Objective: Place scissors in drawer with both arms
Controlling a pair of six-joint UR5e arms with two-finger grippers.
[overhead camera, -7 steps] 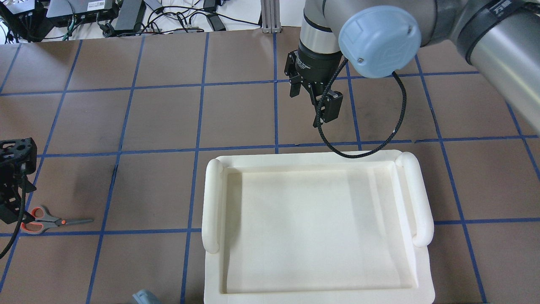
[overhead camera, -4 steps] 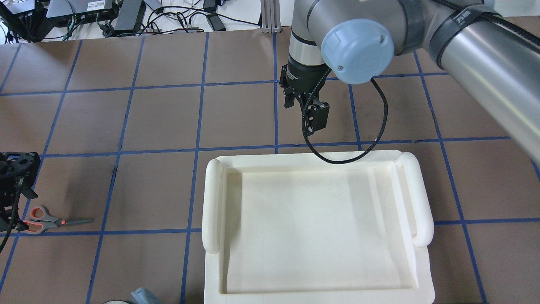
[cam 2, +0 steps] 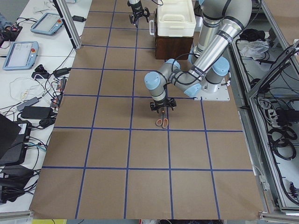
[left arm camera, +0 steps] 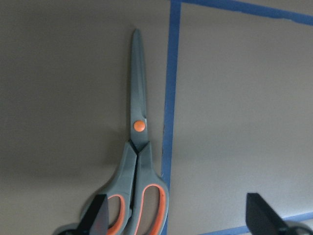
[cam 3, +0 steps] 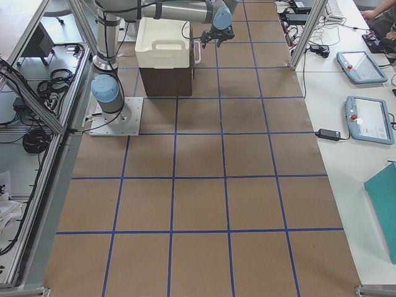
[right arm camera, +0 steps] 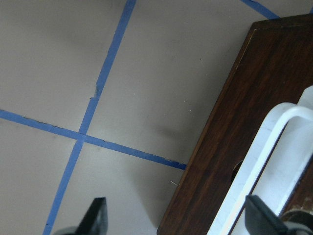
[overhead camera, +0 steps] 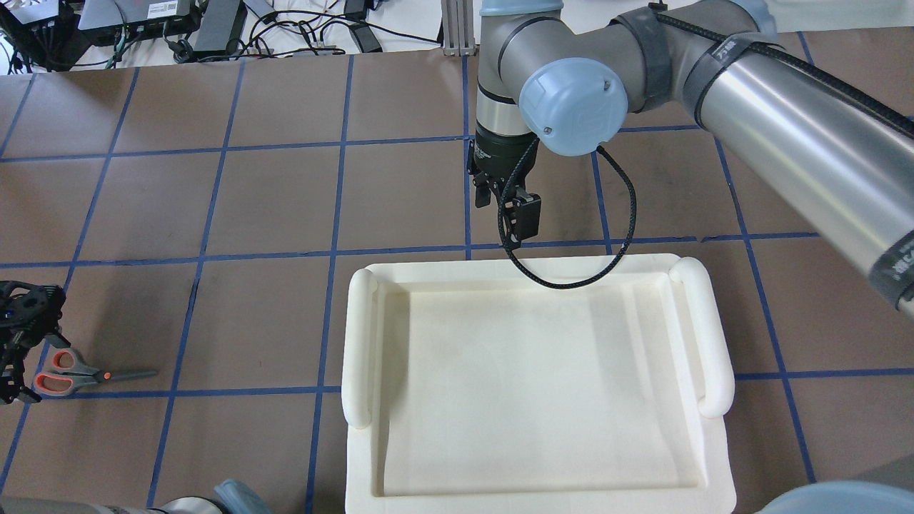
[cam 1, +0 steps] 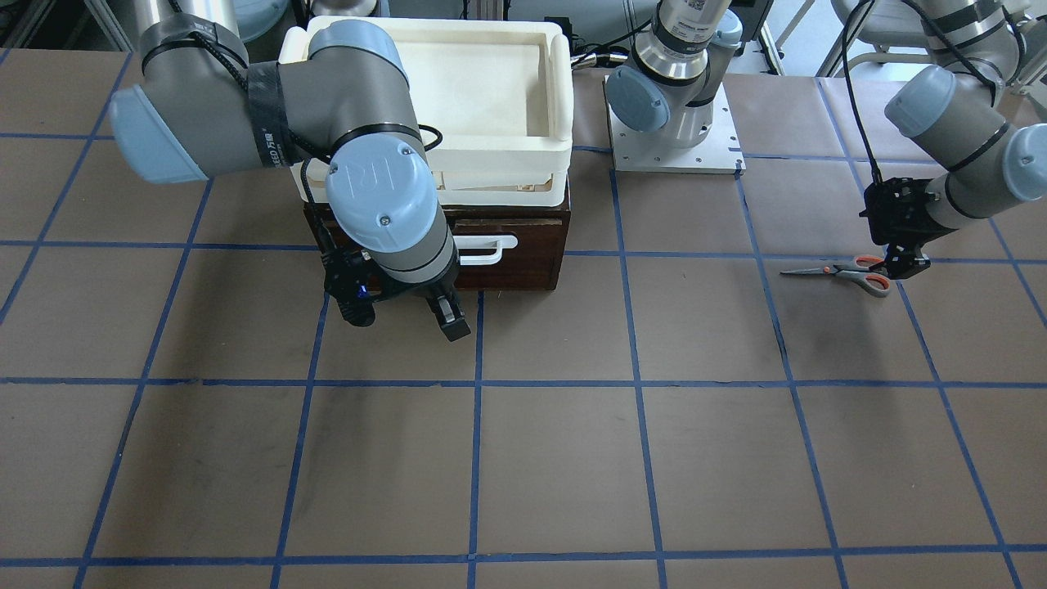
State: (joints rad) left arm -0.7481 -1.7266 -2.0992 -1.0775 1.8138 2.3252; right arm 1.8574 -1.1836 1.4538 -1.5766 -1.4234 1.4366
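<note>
Two grippers are each poised at their own target. In the front-facing view the scissors (cam 1: 851, 272) lie flat and closed on the brown surface (cam 1: 572, 458), well apart from the drawer (cam 1: 523, 245), which looks shut beneath a cream bin (cam 1: 559, 90). The left gripper (cam 1: 902, 263) hangs at the handle loops. The right gripper (cam 1: 402, 317) hovers just before the drawer's white loop handle (cam 1: 491, 245).

The overhead view hides the drawer under the bin. The scissors sit at the left edge, beside a blue tape line (overhead camera: 214, 391).

From the exterior left, nothing else lies near the scissors. The exterior right view is too small to add anything.

The left wrist view shows that gripper's fingers (left arm camera: 98, 218) spread apart. One is at the outer edge of the handle loops and the other is well off across the tape, so the grasp looks off-centre.

The scissors should be light, stiff and very low, with slick blades. The thick plastic handles, or the spot just behind the orange pivot, look like the best hold.

In the right wrist view the fingers are also apart, and the loop handle is partly between them, close to the right finger. The drawer probably needs pulling open first, and the bin above may crowd the drop.
</note>
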